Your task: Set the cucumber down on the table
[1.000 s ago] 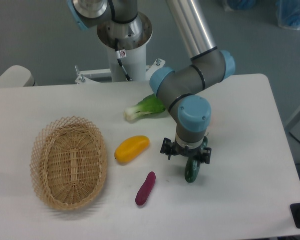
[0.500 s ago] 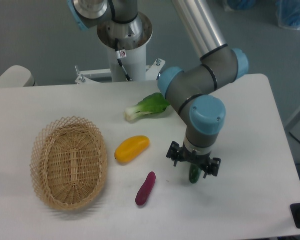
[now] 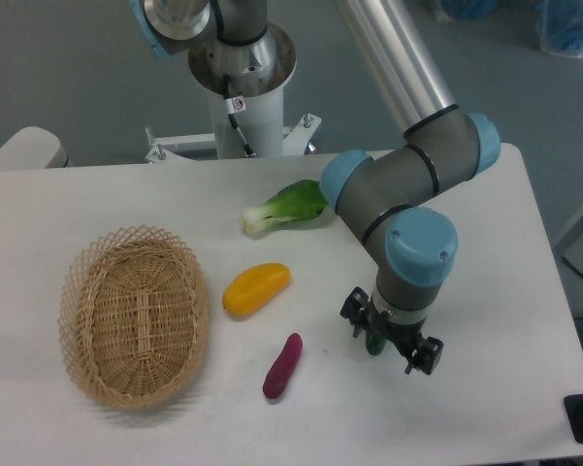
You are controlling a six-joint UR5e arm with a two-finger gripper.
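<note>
Nearest my camera, the gripper hangs low over the front right part of the table, pointing down from the blue-capped wrist. I see only a small dark green piece of the cucumber between the two black fingers, just under the wrist; the rest is hidden by the gripper body. The fingers appear open above it, one at its 10 o'clock side and the other out at its 4 o'clock side. The cucumber lies on the tabletop.

At 9 o'clock from the gripper, well apart, the purple eggplant lies tilted on the white surface. Farther back at about 10 o'clock sits the yellow pepper. The oval wicker basket rests at the far left. Beyond the pepper, at 12 o'clock from it, the bok choy lies beside the arm's elbow, white stem pointing left.
</note>
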